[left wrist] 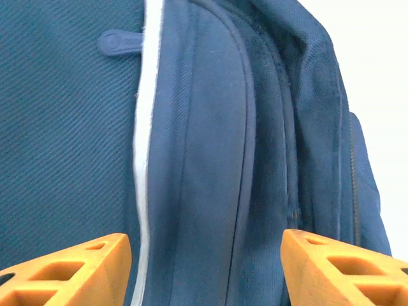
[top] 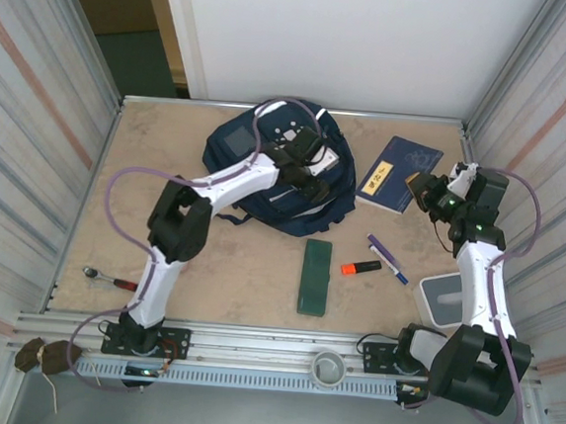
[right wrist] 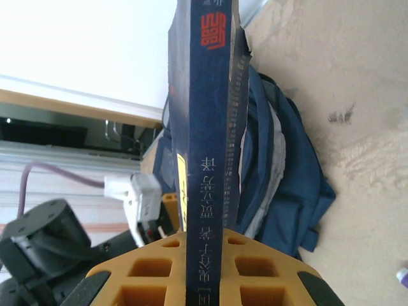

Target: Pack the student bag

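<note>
Looking at the top cam first: the student bag [top: 281,212] lies flat toward 12 o'clock on the table [top: 229,267], close to the back wall. My left gripper [top: 310,183] sits over the bag's 3 o'clock side. My right gripper [top: 431,193] is out at 2 o'clock, clamped on the edge of a navy notebook [top: 393,174] w/ a yellow label, just beside the bag. A green case [top: 314,276], orange marker [top: 360,268] and pen [top: 386,258] lie around 5 o'clock from the bag, apart from it.

Left wrist cam: my orange fingers [left wrist: 83,268] stand wide w/ nothing btwn them. The bag fabric [left wrist: 64,159] and its white stripe [left wrist: 143,159] are right ahead. No clear opening shows, so I can't tell if the zip is parted.

Right wrist cam: the notebook [right wrist: 204,127] stands on edge, pinched btwn the pads, spine running to 12 o'clock. The bag [right wrist: 287,166] lies beyond at 3 o'clock.

My read: the step in hand is loading the notebook, and it's early in the job since the other items are outside the bag. For the next move, imo, the left hand has to catch a flap edge and lift it to make a mouth. Then the right carries the notebook toward 9 o'clock and slides it in edge-first. I'd want that opening held before committing.
</note>
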